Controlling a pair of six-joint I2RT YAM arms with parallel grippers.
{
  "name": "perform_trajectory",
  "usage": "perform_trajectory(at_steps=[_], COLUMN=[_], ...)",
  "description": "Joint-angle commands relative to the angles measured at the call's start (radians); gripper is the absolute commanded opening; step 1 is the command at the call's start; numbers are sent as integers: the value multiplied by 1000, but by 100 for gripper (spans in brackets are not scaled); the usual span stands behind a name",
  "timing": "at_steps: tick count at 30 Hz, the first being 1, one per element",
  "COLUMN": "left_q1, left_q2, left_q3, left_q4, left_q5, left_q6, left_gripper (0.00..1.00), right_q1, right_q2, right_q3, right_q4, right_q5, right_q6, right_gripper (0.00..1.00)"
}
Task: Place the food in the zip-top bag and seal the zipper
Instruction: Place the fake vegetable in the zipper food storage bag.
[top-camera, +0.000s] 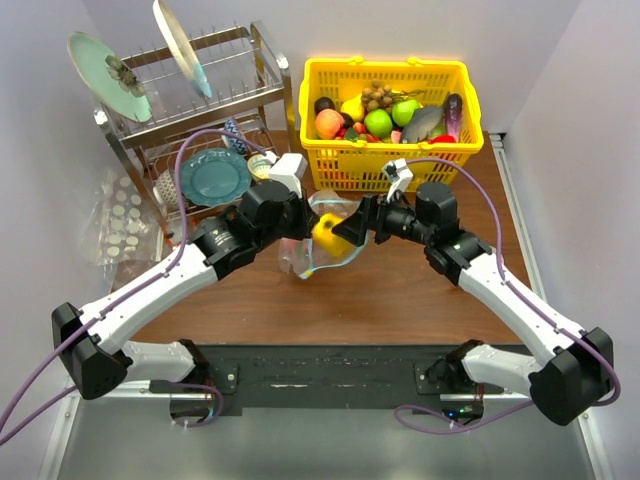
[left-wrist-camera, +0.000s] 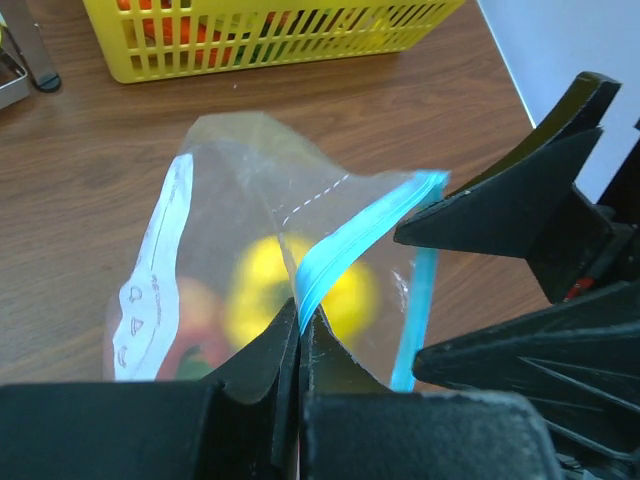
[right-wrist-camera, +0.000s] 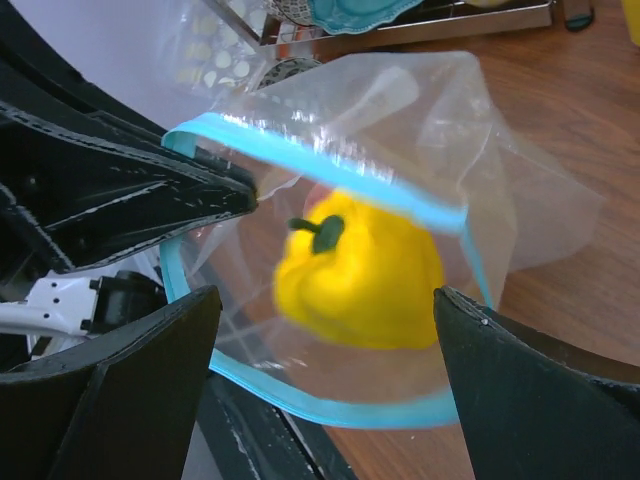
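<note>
My left gripper (left-wrist-camera: 299, 315) is shut on the teal-blue zipper (left-wrist-camera: 360, 240) of the clear zip-top bag (left-wrist-camera: 250, 170), holding its mouth up and open above the table. A yellow toy pepper (right-wrist-camera: 365, 280) is inside the mouth, blurred, with a red piece (left-wrist-camera: 185, 325) lower in the bag. My right gripper (right-wrist-camera: 328, 295) is open at the mouth, its fingers standing apart on either side of the pepper without touching it. In the top view the bag (top-camera: 322, 248) hangs between the two grippers. More food, including a peach (top-camera: 329, 123) and a green apple (top-camera: 378, 122), lies in the basket.
The yellow basket (top-camera: 385, 66) stands at the back, just behind the grippers. A metal dish rack (top-camera: 200, 110) with plates and a teal dish (top-camera: 215, 177) stands at the back left. Crinkled clear plastic with white dots (top-camera: 125, 225) lies left of it.
</note>
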Motion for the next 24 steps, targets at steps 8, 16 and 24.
perform_trajectory(at_steps=[8, 16, 24], left_q1=[2, 4, 4], left_q2=[-29, -29, -35], left_q3=[27, 23, 35], left_q4=[50, 53, 50], left_q5=[-2, -11, -2], left_q6=[-17, -15, -18], left_gripper=[0, 0, 0], right_q1=[8, 6, 6], right_q2=[-62, -84, -40], right_q3=[100, 81, -28], right_q4=[-207, -364, -310], right_q5=[144, 246, 293], right_q6=[-43, -90, -61], right_gripper=[82, 67, 55])
